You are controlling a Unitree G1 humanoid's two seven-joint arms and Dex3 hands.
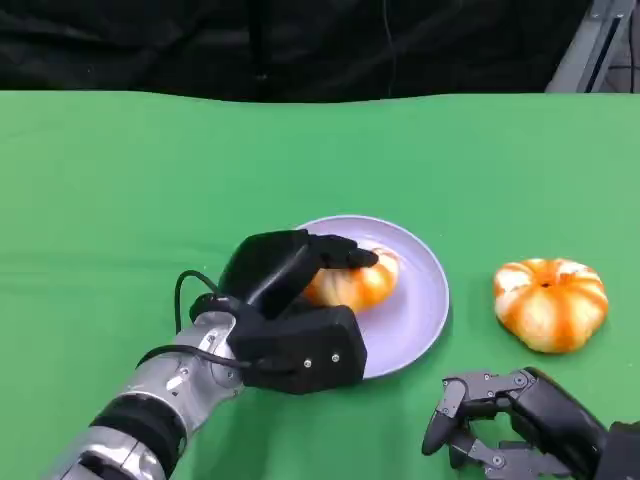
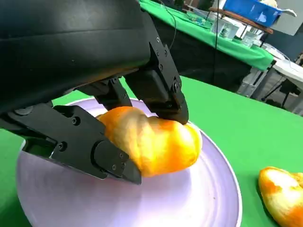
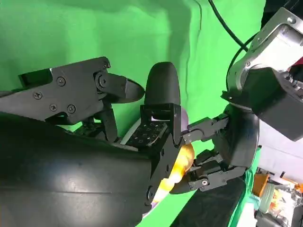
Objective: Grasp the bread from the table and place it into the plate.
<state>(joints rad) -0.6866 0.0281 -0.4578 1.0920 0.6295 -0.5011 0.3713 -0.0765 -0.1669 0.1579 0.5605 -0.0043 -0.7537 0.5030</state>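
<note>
One left hand grips bread over the plate, inside its rim.

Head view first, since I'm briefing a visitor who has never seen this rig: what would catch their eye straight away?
The left hand gripping an orange-glazed bread over the lilac plate at the middle of the green table. Next, a second, pumpkin-shaped bread lying on the cloth to the plate's right, apart from it. The right hand rests low at the near right, holding nothing.
</note>
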